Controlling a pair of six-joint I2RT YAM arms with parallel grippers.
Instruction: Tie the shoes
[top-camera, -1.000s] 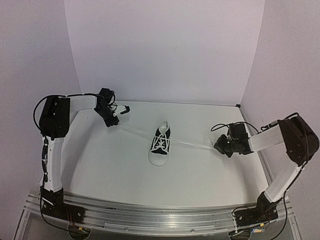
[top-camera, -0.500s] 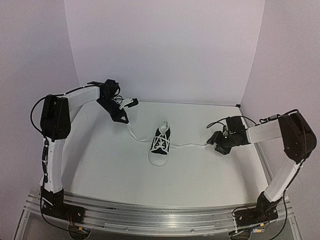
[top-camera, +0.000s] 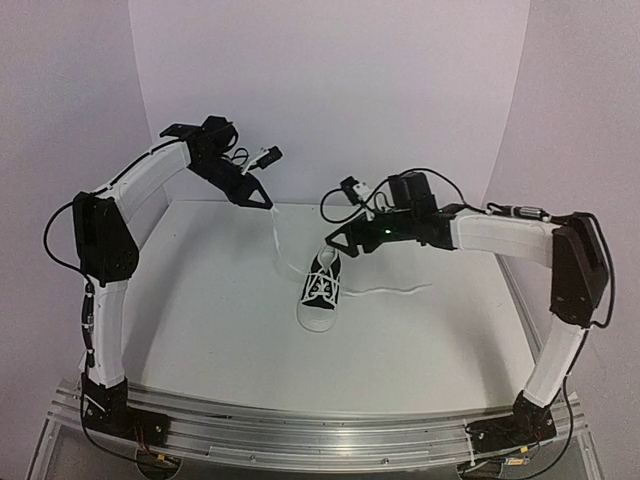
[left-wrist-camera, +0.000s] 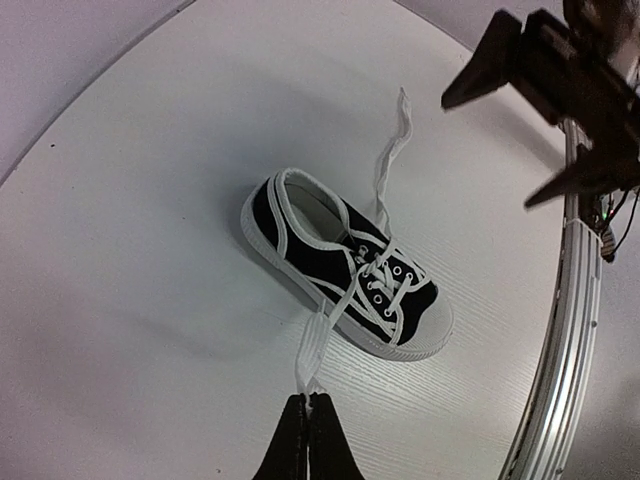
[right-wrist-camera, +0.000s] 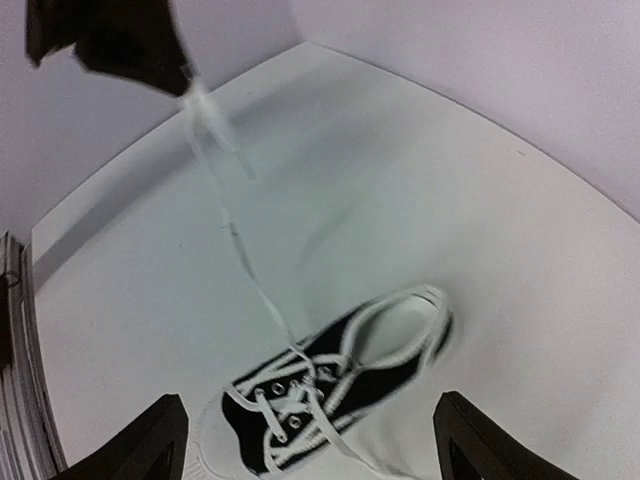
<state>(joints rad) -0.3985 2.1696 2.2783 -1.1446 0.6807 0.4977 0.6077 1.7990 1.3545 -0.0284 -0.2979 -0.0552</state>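
Observation:
A small black sneaker (top-camera: 320, 290) with a white toe cap stands mid-table, toe toward me. My left gripper (top-camera: 268, 204) hangs raised at the back left, shut on the end of one white lace (top-camera: 278, 240), which runs up from the eyelets. In the left wrist view its fingertips (left-wrist-camera: 307, 402) pinch that lace (left-wrist-camera: 312, 345) beside the shoe (left-wrist-camera: 345, 265). My right gripper (top-camera: 336, 240) hovers high above the table, open, with nothing in it. In the right wrist view the shoe (right-wrist-camera: 340, 385) lies between and below its wide-spread fingers (right-wrist-camera: 165, 430). The other lace (top-camera: 395, 291) lies loose on the table to the right.
White tabletop with a curved white backdrop behind and white side walls. An aluminium rail (top-camera: 300, 435) with both arm bases runs along the near edge. The right arm's cables (top-camera: 345, 195) loop above the shoe.
The right gripper opened, dropped its lace on the table, and swung left and up over the shoe. The left gripper rose toward the back with its lace.

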